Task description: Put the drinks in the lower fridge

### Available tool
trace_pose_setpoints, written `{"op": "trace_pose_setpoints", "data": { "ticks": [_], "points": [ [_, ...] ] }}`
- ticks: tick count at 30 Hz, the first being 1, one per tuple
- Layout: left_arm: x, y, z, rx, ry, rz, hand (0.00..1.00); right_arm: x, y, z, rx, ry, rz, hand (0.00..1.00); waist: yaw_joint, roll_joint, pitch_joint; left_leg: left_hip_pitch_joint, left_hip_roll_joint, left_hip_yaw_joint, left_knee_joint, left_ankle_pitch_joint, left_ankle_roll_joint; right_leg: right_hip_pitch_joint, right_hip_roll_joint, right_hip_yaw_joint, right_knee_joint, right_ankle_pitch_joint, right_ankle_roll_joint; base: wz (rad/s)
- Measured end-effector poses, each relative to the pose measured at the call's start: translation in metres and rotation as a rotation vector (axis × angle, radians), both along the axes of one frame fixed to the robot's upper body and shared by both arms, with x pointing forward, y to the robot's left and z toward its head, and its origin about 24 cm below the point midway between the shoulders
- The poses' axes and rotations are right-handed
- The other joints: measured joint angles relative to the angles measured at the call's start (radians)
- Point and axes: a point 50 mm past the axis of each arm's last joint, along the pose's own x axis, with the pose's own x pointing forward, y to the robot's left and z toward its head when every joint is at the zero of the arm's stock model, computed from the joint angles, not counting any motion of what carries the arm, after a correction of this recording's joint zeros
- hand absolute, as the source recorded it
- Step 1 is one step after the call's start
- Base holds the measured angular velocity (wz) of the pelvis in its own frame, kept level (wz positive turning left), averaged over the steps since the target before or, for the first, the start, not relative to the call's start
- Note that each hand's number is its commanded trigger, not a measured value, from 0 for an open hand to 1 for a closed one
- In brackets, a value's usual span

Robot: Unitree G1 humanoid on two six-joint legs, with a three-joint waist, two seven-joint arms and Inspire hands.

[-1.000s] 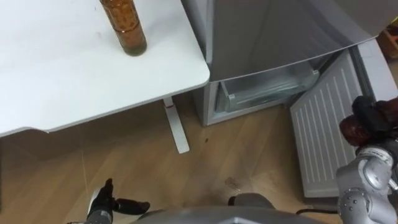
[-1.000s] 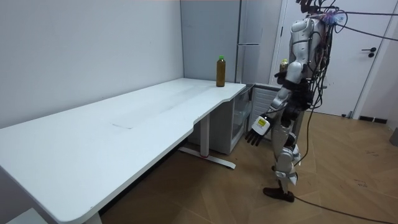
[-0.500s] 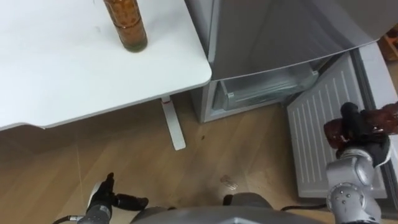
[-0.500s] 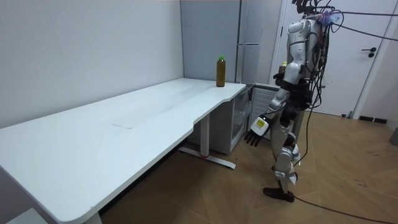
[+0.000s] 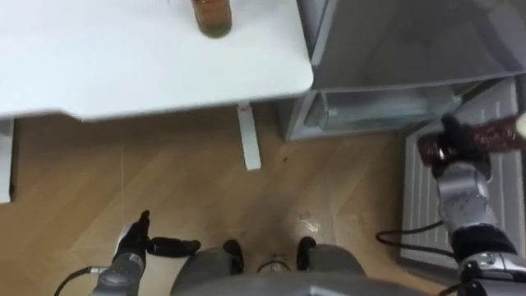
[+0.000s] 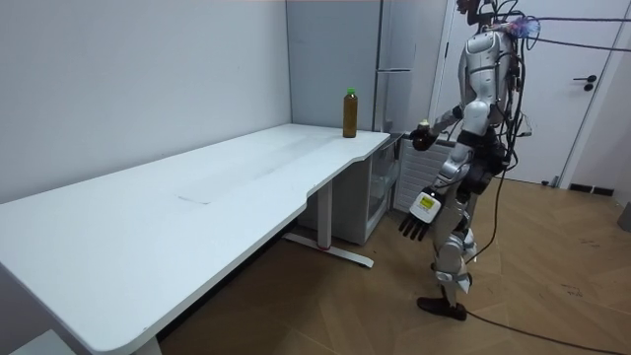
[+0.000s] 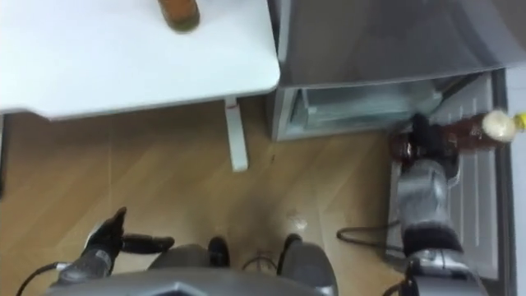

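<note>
Down at the lower left, the left hand [image 5: 134, 247] hangs from a lowered arm above the wood floor [image 5: 189, 181], its fingers loosely spread and holding nothing. Above it runs the white table [image 5: 123, 66]. One bottle [image 5: 212, 12] of brown drink stands upright near the table's corner.

Just beside that corner is the grey fridge [image 5: 394, 41]. Its lower compartment [image 5: 370, 111] is open, and a clear drawer shows inside. The lower door [image 5: 419, 214] is swung out to the right, with its ribbed inner face in view.

The right hand [image 7: 427, 141] is out in front of that door on a raised, bent forearm. Its fingers are curled round a second bottle [image 7: 472, 131], also brown, which lies sideways with its pale cap pointing right, close to the compartment but outside it. In the room view the robot stands upright to the right of the table's end and the fridge.
</note>
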Motion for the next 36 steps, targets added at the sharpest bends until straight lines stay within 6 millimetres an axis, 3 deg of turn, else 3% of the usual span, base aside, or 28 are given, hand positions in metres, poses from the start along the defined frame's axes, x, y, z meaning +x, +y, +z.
{"op": "trace_pose_setpoints", "data": {
  "ticks": [2,7,11,18,23,27,30,36],
  "points": [
    [0.009,0.005,0.003,0.009,-0.016,0.002,0.0,0.011,0.003,0.003,0.037,-0.043,0.01,1.0,0.022,-0.017,0.012,-0.045,0.0,-0.003,0.035,0.0,0.0,-0.049,-0.007,-0.001,0.046,-0.007,-0.006,0.03],
    [0.028,0.002,0.008,-0.004,-0.06,-0.005,0.0,0.026,0.004,0.004,0.125,-0.093,0.003,1.0,0.038,-0.02,0.0171,-0.169,-0.008,-0.037,0.102,0.003,0.007,-0.159,-0.028,-0.029,0.121,-0.021,-0.011,0.23],
    [0.049,-0.001,0.015,-0.008,-0.109,-0.019,0.0,0.032,-0.003,0.007,0.163,-0.109,0.034,1.0,0.069,-0.026,0.0303,-0.273,-0.018,-0.04,0.169,-0.003,0.016,-0.276,-0.054,-0.022,0.232,-0.052,-0.018,0.13],
    [0.069,0.003,0.025,-0.029,-0.177,0.019,0.0,0.043,-0.014,0.023,0.191,-0.217,0.021,1.0,0.082,-0.036,0.0391,-0.458,-0.027,-0.065,0.303,-0.011,0.013,-0.459,-0.079,-0.023,0.383,-0.098,-0.036,0.14],
    [0.085,0.007,0.038,-0.01,-0.253,-0.003,0.0,0.056,-0.013,0.034,0.208,-0.275,0.052,1.0,0.086,-0.041,0.0425,-0.589,-0.014,-0.085,0.421,-0.034,0.005,-0.573,-0.083,-0.033,0.486,-0.125,-0.052,0.09],
    [0.083,0.009,0.037,0.027,-0.224,-0.01,0.0,0.061,-0.007,0.037,0.207,-0.288,0.112,1.0,0.088,-0.042,0.0427,-0.651,-0.006,-0.108,0.482,-0.049,0.0,-0.616,-0.08,-0.051,0.529,-0.14,-0.061,0.08],
    [0.074,0.011,0.033,0.038,-0.19,-0.013,0.0,0.062,-0.009,0.039,0.201,-0.307,0.122,1.0,0.109,-0.047,0.0457,-0.69,-0.006,-0.111,0.546,-0.078,0.0,-0.653,-0.089,-0.048,0.594,-0.169,-0.064,0.04],
    [0.063,0.018,0.031,0.097,-0.154,-0.01,0.0,0.078,-0.007,0.057,0.188,-0.362,0.157,1.0,0.11,-0.047,0.0457,-0.774,-0.005,-0.123,0.644,-0.111,0.002,-0.726,-0.102,-0.05,0.682,-0.204,-0.066,0.04]
  ]
}}
